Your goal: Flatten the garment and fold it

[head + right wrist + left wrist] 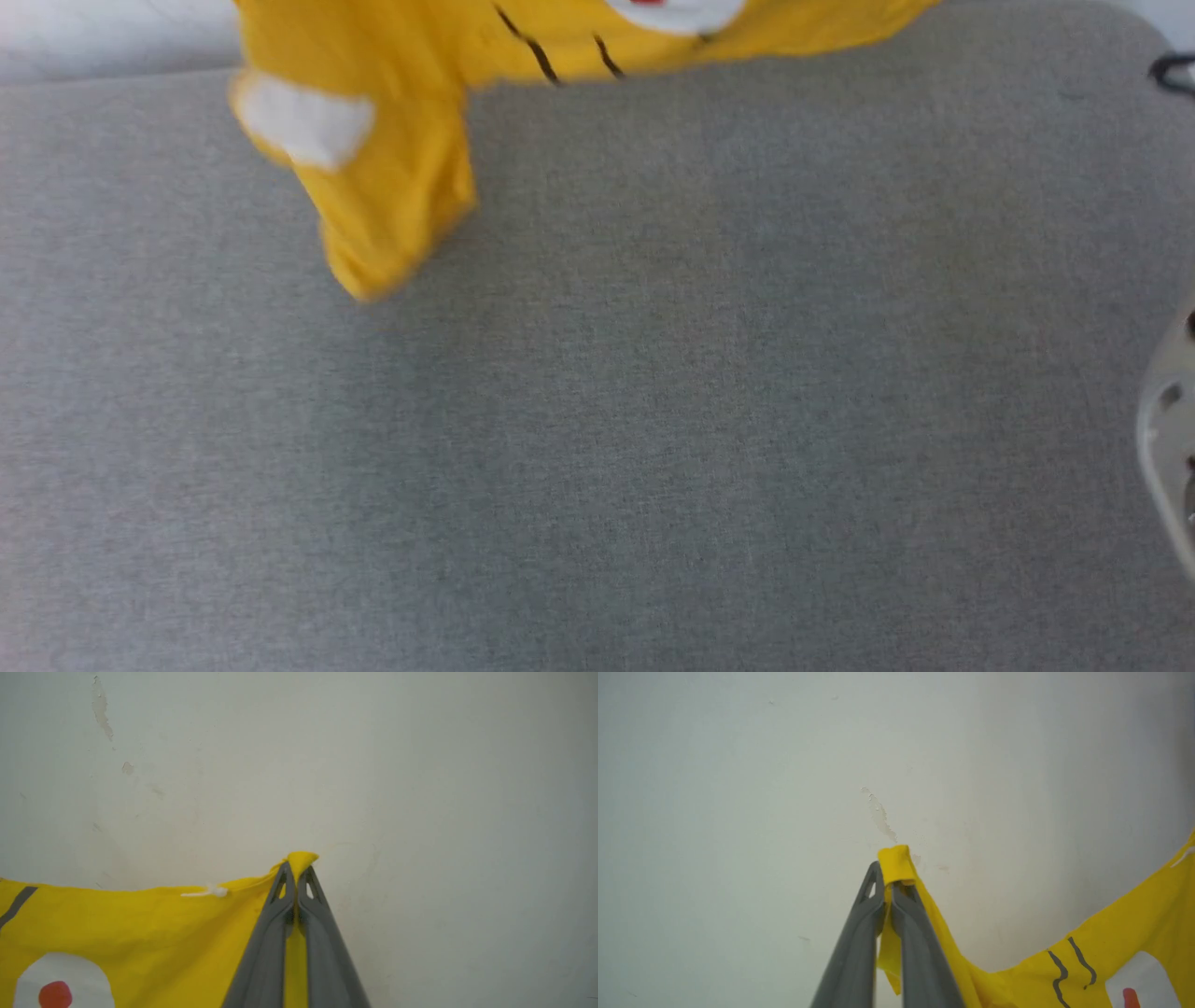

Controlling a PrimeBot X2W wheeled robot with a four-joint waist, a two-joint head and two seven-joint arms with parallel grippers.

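Note:
The garment, a bright yellow T-shirt, hangs in the air along the top of the head view, with one sleeve bearing a white patch drooping toward the grey cushion. Two thin black stripes and a white half-circle with a red dot show on it. In the left wrist view my left gripper is shut on a yellow corner of the garment, which stretches off to the right. In the right wrist view my right gripper is shut on another corner of the garment, spread to the left.
A wide grey fabric surface lies below the shirt. A pale wall with small scuffs stands behind both grippers. A pale robot part shows at the right edge, and a dark object at the far right.

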